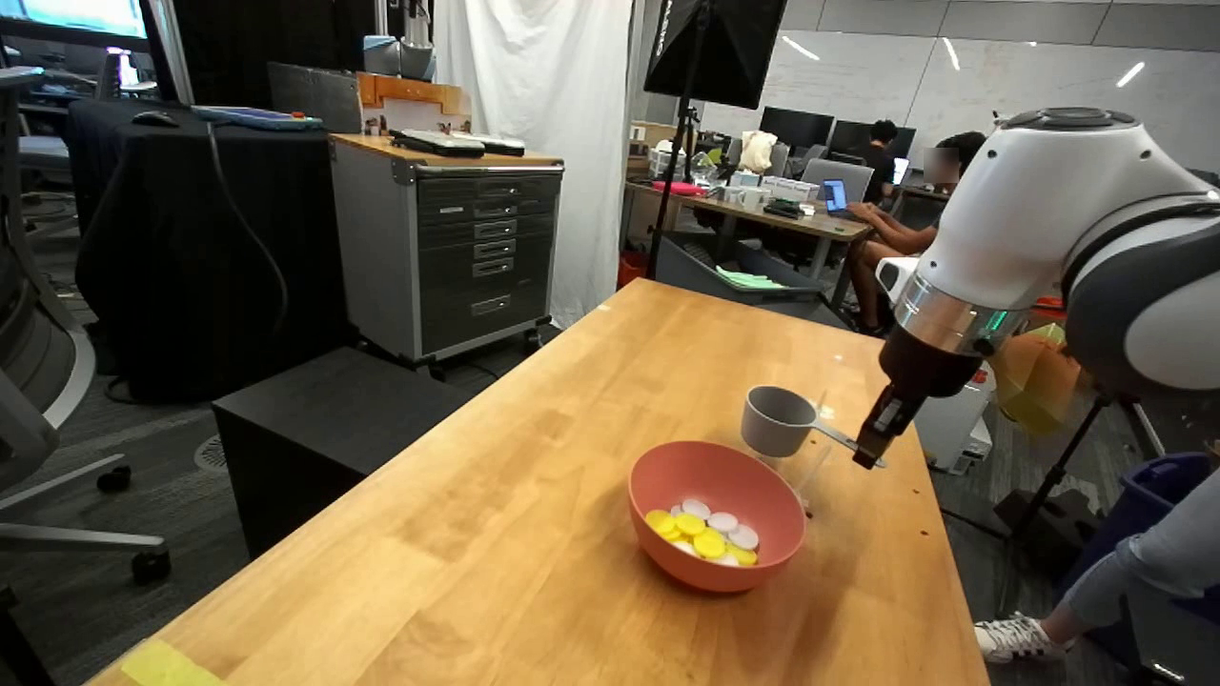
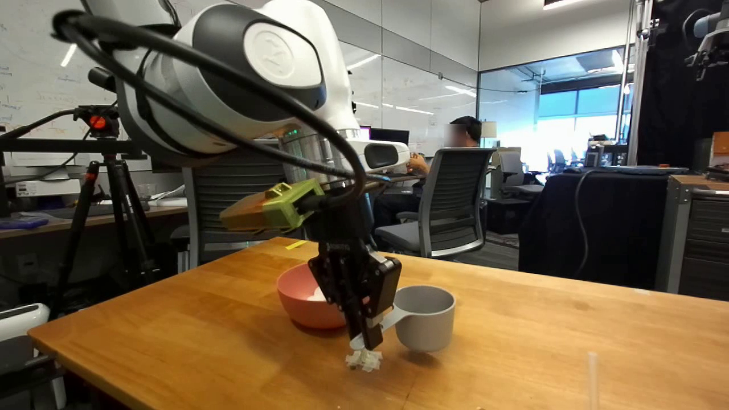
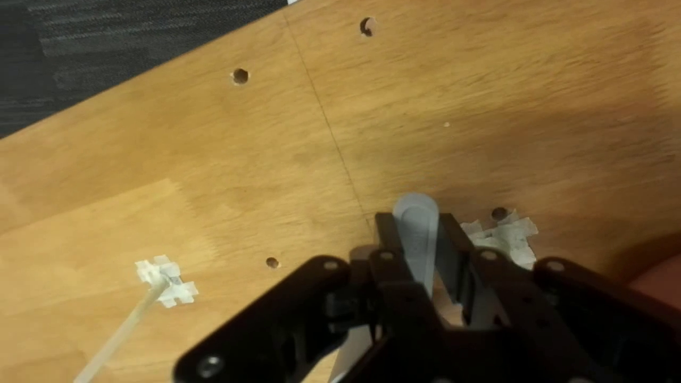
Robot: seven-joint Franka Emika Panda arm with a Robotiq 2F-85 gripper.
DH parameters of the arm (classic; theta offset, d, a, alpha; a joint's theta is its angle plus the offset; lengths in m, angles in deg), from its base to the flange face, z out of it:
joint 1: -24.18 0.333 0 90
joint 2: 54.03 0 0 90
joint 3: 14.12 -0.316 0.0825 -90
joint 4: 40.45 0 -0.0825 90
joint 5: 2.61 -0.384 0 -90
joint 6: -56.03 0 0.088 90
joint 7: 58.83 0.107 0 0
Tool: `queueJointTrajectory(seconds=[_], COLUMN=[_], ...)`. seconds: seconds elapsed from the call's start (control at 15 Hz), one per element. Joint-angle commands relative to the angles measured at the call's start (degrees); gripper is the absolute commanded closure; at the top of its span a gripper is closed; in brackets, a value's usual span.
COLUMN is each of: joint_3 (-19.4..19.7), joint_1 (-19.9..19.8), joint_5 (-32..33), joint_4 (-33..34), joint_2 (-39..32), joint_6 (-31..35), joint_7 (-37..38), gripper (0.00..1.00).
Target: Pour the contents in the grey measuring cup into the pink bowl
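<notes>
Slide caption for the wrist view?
Jaws closed on the grey measuring cup's handle over a wooden table, pink bowl at right edge.

I see table (image 1: 477, 495), yellow tape (image 1: 167, 664) on it, drawer cabinet (image 1: 486, 257) beyond it in both exterior views; in an exterior view, black box (image 1: 319, 433) beside table, white curtain (image 1: 562, 143) past it.

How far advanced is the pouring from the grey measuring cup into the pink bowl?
The pour has not begun, but yellow and white pieces lie in the pink bowl; none show in the grey measuring cup, though its bottom is unclear. In hand: the gripper holds the cup by its handle, beside the bowl. Left, probably: carrying the cup over the bowl and tipping it, then opening the jaws, now shut on it.
</notes>
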Motion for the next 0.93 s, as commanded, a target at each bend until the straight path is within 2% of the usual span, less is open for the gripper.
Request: queueJointTrajectory(seconds=[0.0,0.27,0.6,0.87], joint_3=[3.8,4.9,4.3,4.2], joint_1=[4.6,8.2,10.7,11.7], joint_5=[9.4,20.9,30.7,41.9], joint_4=[0.0,-1.0,-2.2,-3.0], joint_2=[2.7,4.6,7.0,10.9], joint_6=[-1.3,-1.9,-3.1,-5.7], joint_7=[6.7,14.3,21.3,30.0], gripper=[0.94,0.94,0.94,0.94])
